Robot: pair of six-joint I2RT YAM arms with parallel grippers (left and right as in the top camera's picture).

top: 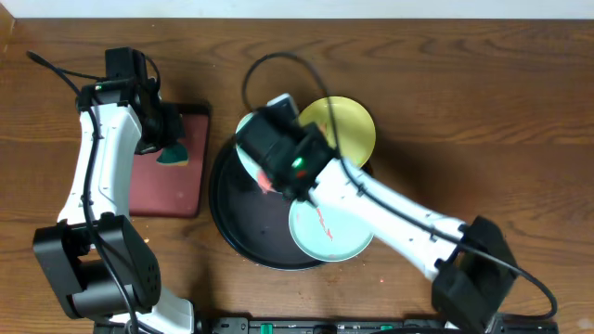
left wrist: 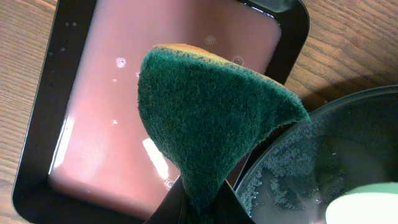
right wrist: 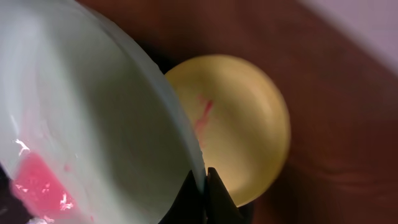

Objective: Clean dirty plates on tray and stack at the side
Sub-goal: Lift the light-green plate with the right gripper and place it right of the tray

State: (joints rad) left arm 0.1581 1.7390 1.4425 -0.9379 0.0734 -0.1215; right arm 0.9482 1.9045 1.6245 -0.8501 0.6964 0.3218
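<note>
Wide wood table (top: 501, 111) runs open to the right of the black tray (top: 237, 218). The small tray (top: 158, 190) sits just beside its left rim, wet and reddish. One mint plate (top: 339, 243) lies flat on the tray's near-right side, and the yellow plate (top: 351, 130) overlaps the far-right rim. The right gripper (right wrist: 204, 186) pinches the edge of a second mint plate (right wrist: 93, 112), tilted and red-smeared, over the tray. The left gripper (left wrist: 202, 208) clamps a green sponge (left wrist: 211, 112) above the small tray.
</note>
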